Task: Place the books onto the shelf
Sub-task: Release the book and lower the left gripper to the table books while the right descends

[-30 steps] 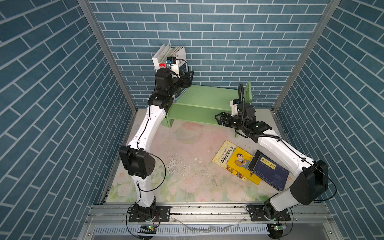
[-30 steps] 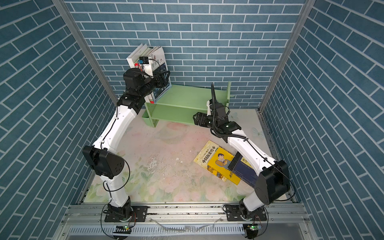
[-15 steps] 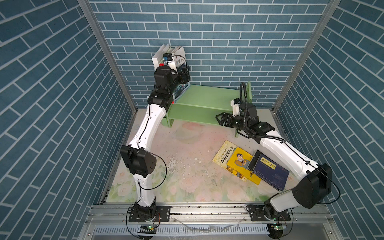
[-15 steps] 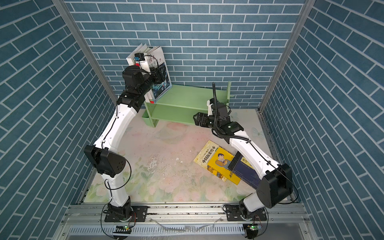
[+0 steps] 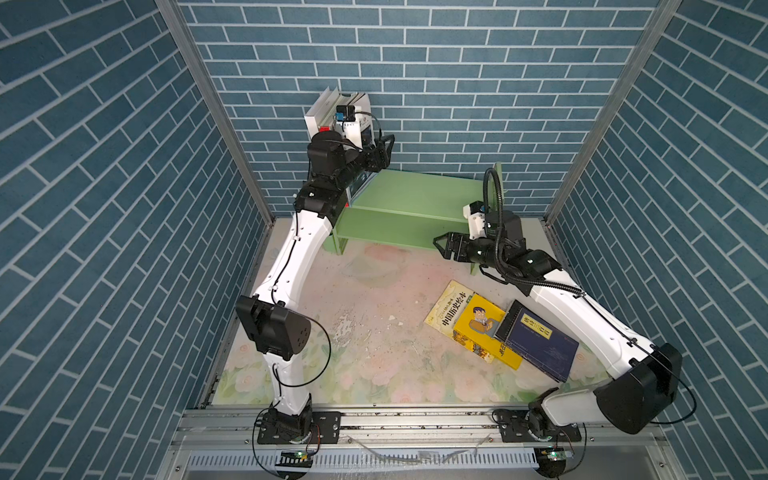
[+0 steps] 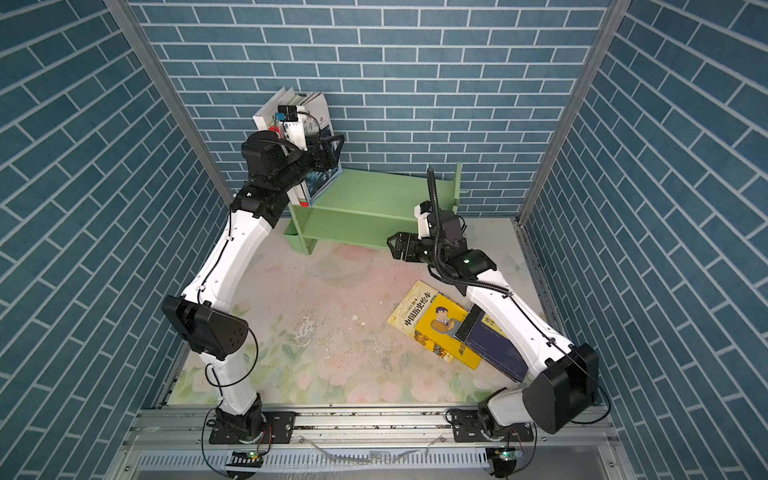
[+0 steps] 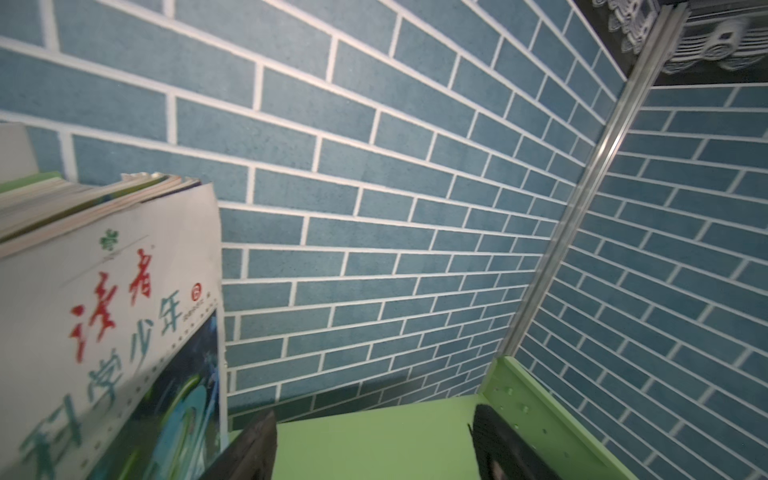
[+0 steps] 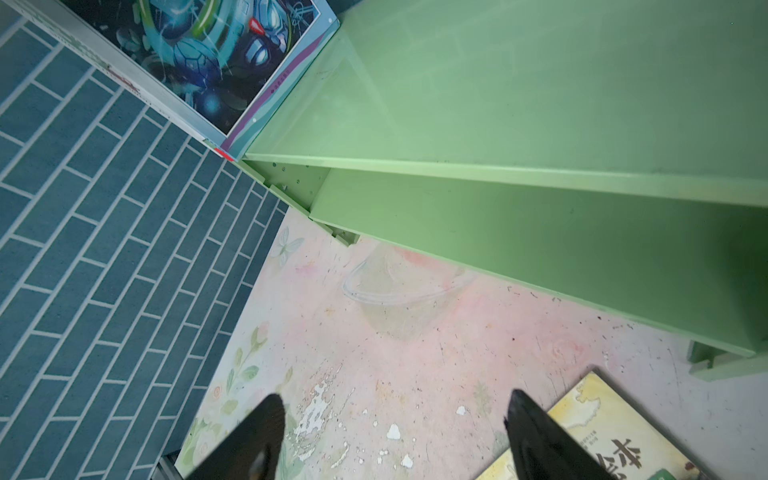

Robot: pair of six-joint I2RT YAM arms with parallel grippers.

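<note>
Several books (image 5: 332,109) (image 6: 291,104) stand upright at the left end of the light green shelf (image 5: 415,195) (image 6: 374,195), on its top tier. The outermost one is white with red and green characters (image 7: 124,311); its dark picture cover (image 8: 216,54) shows in the right wrist view. My left gripper (image 5: 384,149) (image 7: 374,436) hangs open just right of them, over the top board, holding nothing. On the table lie a pale yellow book (image 5: 446,305), a bright yellow cartoon-man book (image 5: 478,328) and a navy book (image 5: 540,345), overlapping. My right gripper (image 5: 440,245) (image 8: 395,415) is open above the table before the shelf.
Blue brick walls close in the back and both sides, with metal corner posts. The shelf's right side panel (image 5: 498,183) stands up behind the right wrist. The floral table mat (image 5: 374,332) has worn, flaking patches. The pale yellow book's corner (image 8: 602,424) lies beside a right finger.
My left gripper has opened wider and risen a little beside the upright books, which stay on the shelf. The right arm has hardly moved.
</note>
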